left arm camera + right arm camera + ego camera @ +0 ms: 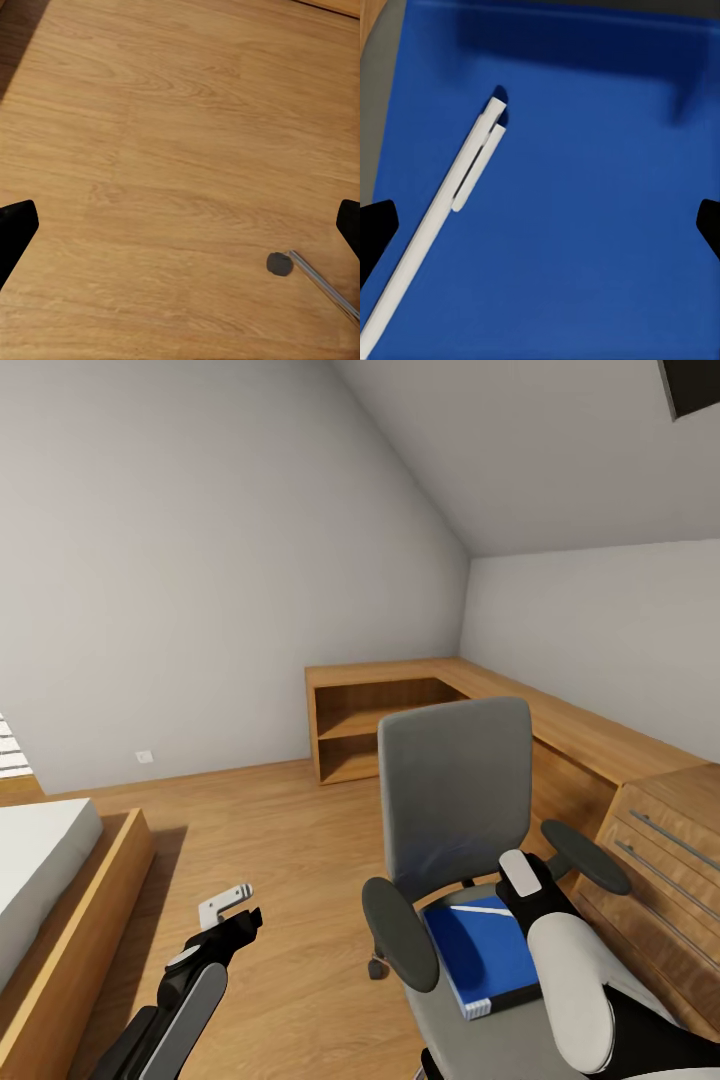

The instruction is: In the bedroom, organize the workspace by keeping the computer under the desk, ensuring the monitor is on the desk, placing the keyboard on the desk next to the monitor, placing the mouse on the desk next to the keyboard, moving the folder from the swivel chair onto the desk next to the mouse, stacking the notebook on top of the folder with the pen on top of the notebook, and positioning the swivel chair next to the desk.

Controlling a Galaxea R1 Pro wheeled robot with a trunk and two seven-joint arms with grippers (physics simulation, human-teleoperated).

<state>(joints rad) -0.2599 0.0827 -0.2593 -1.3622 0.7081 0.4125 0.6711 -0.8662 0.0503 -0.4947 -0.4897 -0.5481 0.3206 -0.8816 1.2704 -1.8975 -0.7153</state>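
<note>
Blue is showing on the seat of the swivel chair [455,800] in the head view: the folder [483,956] is lying flat there with the pen [478,908] across its far edge. The right gripper [527,880] is hovering just above the folder's far right corner; its jaw gap cannot be judged from here. The left gripper [232,915] is hanging over the wood floor [280,840], well left of the chair, fingers apart and holding nothing. Oak shelving is lining the far right wall, and a bed is sitting at the near left.

Left wrist view: both fingertips [15,229] are standing wide apart over bare planks, with a chair caster [279,263] nearby.

Right wrist view: the fingertips [375,229] are spread wide, touching nothing, above the folder [585,225] and pen [442,217].
</note>
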